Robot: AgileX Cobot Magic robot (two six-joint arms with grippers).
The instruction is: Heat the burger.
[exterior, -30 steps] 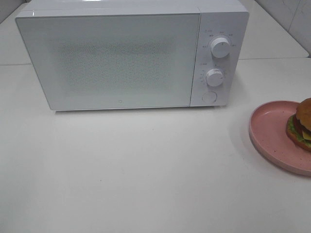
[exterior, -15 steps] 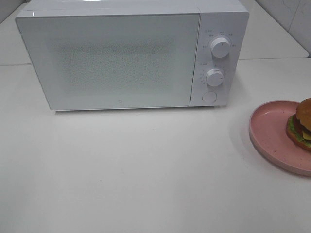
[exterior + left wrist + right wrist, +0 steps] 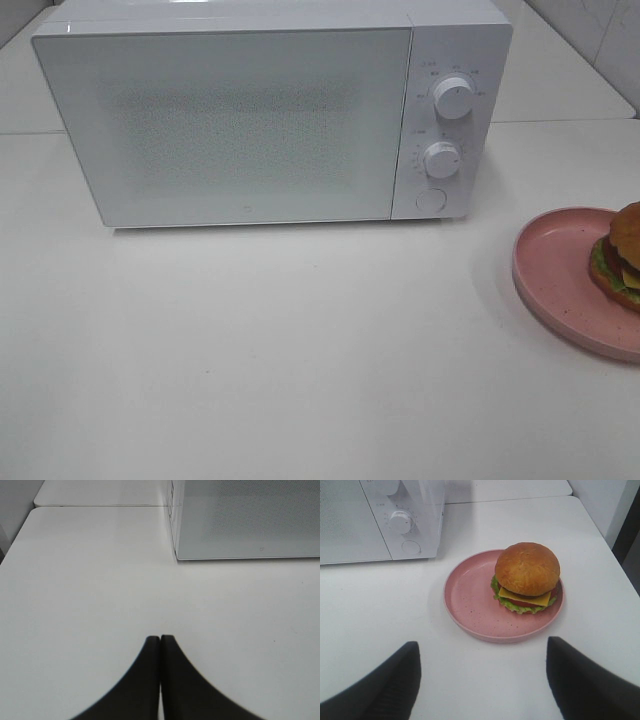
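White microwave [image 3: 270, 115], door shut, sits at the back of the white surface [image 3: 300, 350]. Pink speckled plate [image 3: 470, 600] lies to its right, apart from it, with the burger [image 3: 526, 576] on the plate's far-right part. Right hand [image 3: 482, 672] is spread wide, empty, just short of the plate. Left hand [image 3: 160, 645] is pressed together, empty, over bare surface.

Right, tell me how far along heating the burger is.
Nothing looks done yet. The microwave door is shut, and the burger sits on the pink plate beside it. In hand: the right gripper is open, facing the plate, holding nothing; the left gripper is shut over bare table. Left: open the door, load the burger, close, set the knobs.
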